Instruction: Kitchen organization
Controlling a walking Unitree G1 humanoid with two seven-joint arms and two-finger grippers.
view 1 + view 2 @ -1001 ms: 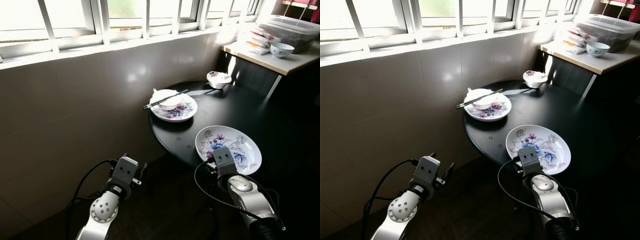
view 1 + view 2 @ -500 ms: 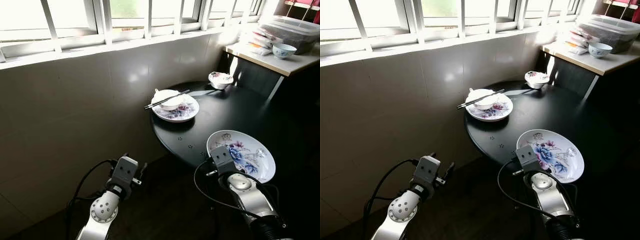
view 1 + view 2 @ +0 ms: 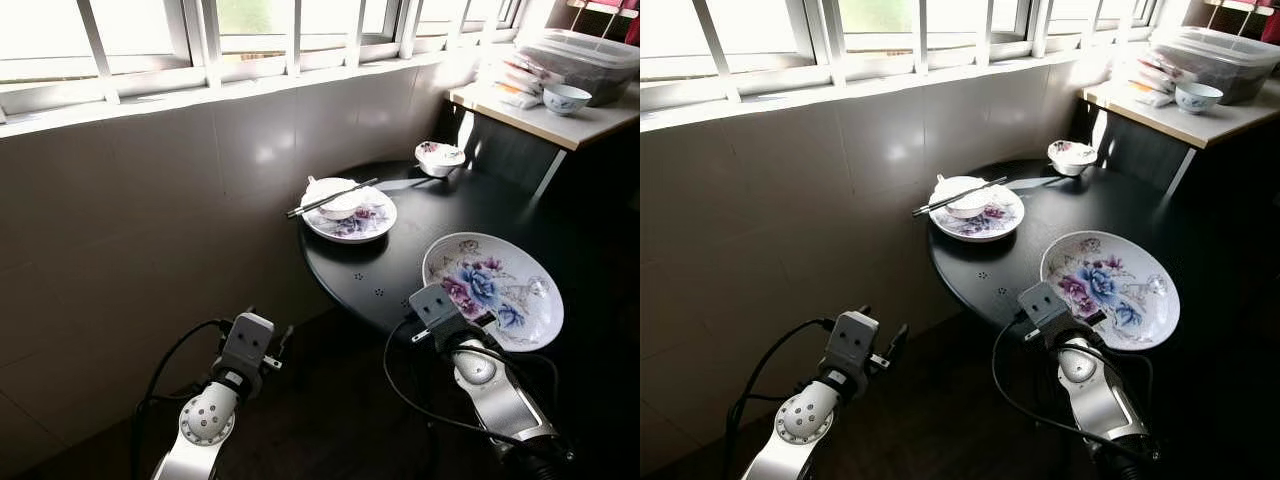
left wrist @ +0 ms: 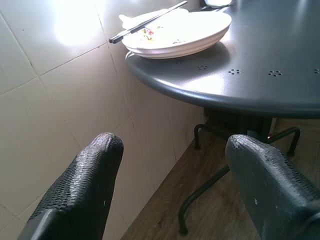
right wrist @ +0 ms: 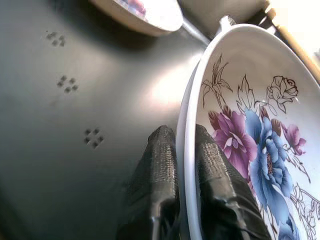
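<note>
Large floral plate [image 3: 495, 288] lifted and tilted above the near edge of the round black table [image 3: 470, 215], pinched by its rim between the two black fingers [image 5: 159, 165] of the right gripper [image 5: 180, 165], one finger under the rim and one over the painted side. Purple and blue flowers on the plate's face, turned up toward the head camera.

Farther on the same table, near the tiled wall [image 3: 150, 200]: second floral plate [image 3: 976, 220] with a white bowl [image 3: 962, 195] on it and black chopsticks [image 3: 958, 197] laid across the bowl. Small floral bowl [image 3: 439, 157] at the far edge of the table. Beyond it, light counter [image 3: 540, 120] with another small bowl [image 3: 566, 98] and a clear plastic container [image 3: 585, 55].

Left gripper [image 4: 170, 175] low beside the table, above the wooden floor [image 4: 220, 210], fingers spread wide, nothing between them.
</note>
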